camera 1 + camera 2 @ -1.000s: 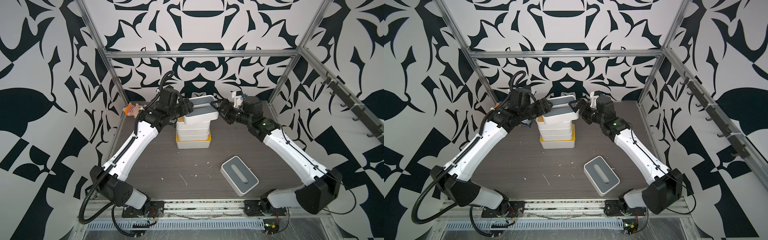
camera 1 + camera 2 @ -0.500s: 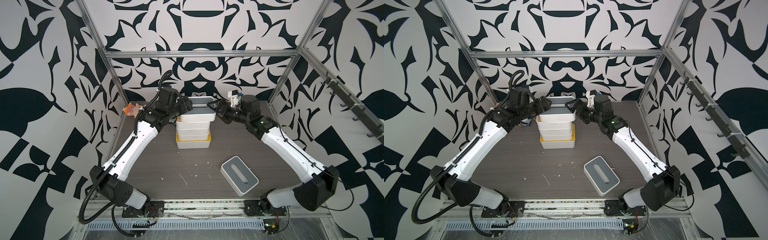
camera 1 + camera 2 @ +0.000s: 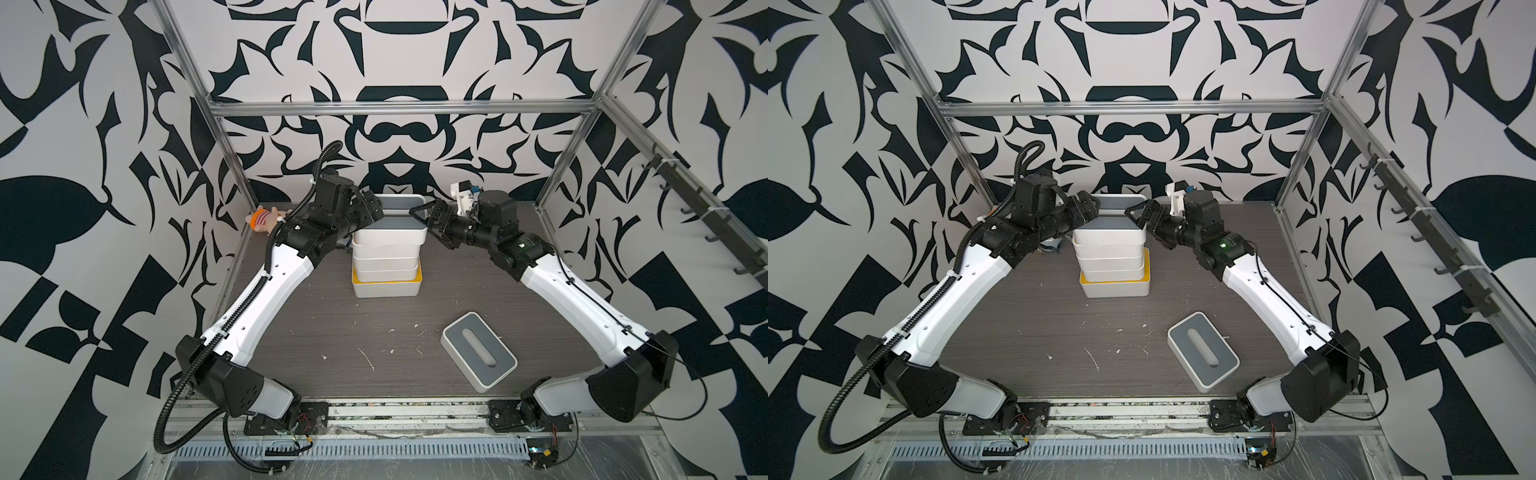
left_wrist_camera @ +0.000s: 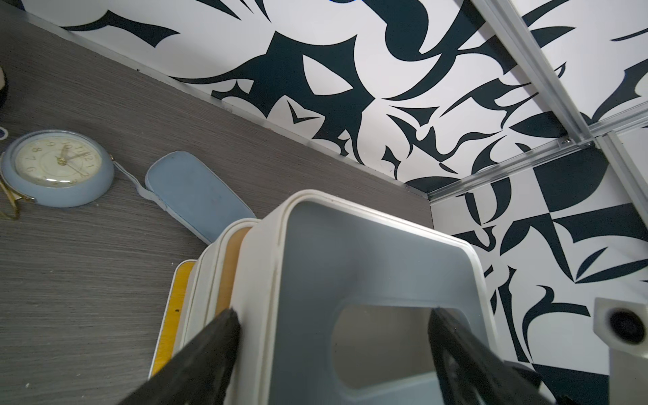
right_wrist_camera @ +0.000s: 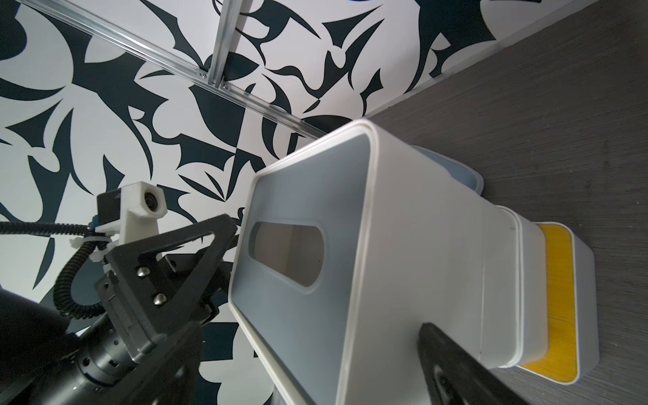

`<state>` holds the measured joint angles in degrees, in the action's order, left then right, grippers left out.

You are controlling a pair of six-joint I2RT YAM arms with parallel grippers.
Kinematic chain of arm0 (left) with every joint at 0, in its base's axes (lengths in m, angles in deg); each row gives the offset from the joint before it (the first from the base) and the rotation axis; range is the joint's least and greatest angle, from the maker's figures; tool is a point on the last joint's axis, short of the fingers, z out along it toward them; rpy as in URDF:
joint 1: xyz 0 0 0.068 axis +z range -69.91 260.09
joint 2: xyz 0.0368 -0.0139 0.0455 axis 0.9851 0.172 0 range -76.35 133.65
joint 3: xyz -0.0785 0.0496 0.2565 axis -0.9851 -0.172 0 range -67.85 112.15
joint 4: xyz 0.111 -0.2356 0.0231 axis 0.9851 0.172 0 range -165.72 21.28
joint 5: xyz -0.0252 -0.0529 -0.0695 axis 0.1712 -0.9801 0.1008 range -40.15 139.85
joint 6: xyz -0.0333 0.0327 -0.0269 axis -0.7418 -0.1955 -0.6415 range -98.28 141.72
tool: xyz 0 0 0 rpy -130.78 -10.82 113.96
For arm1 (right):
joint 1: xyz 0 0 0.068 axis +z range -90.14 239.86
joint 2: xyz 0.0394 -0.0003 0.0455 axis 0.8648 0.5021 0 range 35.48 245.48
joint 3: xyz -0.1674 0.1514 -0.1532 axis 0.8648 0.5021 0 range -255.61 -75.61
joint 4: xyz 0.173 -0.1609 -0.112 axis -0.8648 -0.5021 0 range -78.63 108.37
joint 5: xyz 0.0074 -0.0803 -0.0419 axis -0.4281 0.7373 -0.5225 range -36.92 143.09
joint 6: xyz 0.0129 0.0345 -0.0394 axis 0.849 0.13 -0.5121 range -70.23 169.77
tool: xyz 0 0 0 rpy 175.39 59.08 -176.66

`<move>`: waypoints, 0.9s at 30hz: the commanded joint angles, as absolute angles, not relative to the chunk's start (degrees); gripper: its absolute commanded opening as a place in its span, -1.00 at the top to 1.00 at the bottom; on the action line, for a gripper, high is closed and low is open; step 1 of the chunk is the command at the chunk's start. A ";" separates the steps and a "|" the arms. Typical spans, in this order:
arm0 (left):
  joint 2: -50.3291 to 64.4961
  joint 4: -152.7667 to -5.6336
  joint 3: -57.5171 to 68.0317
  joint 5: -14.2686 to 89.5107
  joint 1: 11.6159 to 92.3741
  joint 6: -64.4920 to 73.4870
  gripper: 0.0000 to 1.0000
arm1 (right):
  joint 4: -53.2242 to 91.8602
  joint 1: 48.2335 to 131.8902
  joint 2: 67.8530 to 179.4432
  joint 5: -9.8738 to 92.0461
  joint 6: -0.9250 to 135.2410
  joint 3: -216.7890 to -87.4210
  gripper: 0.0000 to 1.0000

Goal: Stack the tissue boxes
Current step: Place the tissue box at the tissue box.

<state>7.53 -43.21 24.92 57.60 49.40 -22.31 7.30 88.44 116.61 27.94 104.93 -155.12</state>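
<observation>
Stack [image 3: 386, 266]: five boxes, grey box [image 3: 388, 237] topmost.
Left gripper [image 4: 329, 315]: released, jaws spread at the stack's top.
Right gripper [image 3: 422, 226]: astride the opposite end; not grasping.
Loose box [image 3: 478, 351]: in front of the stack.

In both top views the left arm [image 3: 286, 266] is blocking the clock [image 4: 58, 168] and nearly all of the pouch [image 4: 196, 196] from me. The upper boxes of the stack [image 3: 386, 253] are covering the lids below, leaving only a yellow rim [image 3: 354, 277] showing. The back of the top box's grey top is peeking out as a strip. The left pincer [image 4: 331, 315] is running off its wrist picture's edge, and the right pincer [image 3: 422, 224] is showing me both fingers in its own wrist view.
</observation>
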 commanded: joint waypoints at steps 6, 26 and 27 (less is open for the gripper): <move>4.95 -43.55 23.57 57.58 49.23 -23.02 -0.78 | 8.79 89.43 117.73 25.30 103.65 -159.32 -0.99; 7.94 -44.09 26.51 58.03 49.22 -21.88 -0.79 | 9.22 89.46 120.47 24.71 103.47 -162.69 -0.99; 7.94 -44.49 26.48 57.87 49.19 -21.85 -0.79 | 9.30 89.40 120.63 24.65 103.47 -162.71 -0.99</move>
<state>7.18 -43.23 24.82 59.48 49.61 -21.99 6.14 88.50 120.82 27.52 104.01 -159.82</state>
